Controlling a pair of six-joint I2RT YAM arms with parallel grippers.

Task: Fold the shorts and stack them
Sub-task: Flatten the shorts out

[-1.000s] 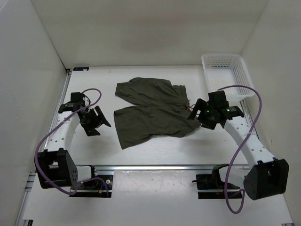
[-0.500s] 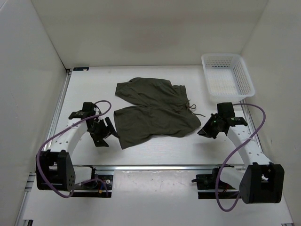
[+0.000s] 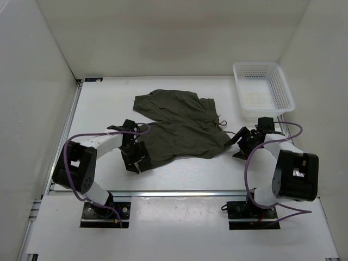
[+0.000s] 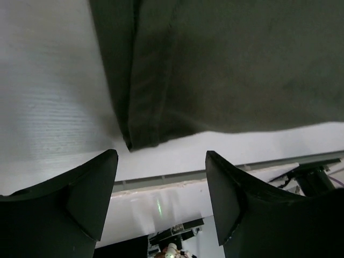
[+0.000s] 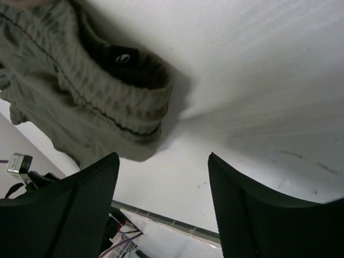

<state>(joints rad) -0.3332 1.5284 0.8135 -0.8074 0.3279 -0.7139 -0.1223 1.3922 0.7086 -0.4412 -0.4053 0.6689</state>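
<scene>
Dark olive-green shorts (image 3: 176, 128), flat mid-table, ribbed waistband (image 5: 107, 102) right, small dark tag (image 5: 122, 57) inside, mark unreadable, left gripper (image 4: 161, 161) spread at near-left leg hem, right gripper (image 5: 164, 161) spread beside waistband

A: What stands around the basket (image 3: 263, 86)?
B: White walls (image 3: 163, 38) close behind and right of it. The evenly lit white table (image 3: 103, 103) stretches left, with a metal rail (image 3: 179, 192) along the near edge.

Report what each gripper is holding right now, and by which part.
Nothing is held. The left gripper has its jaws open just short of a hem corner of the shorts; the right gripper has its jaws open beside the waistband.
</scene>
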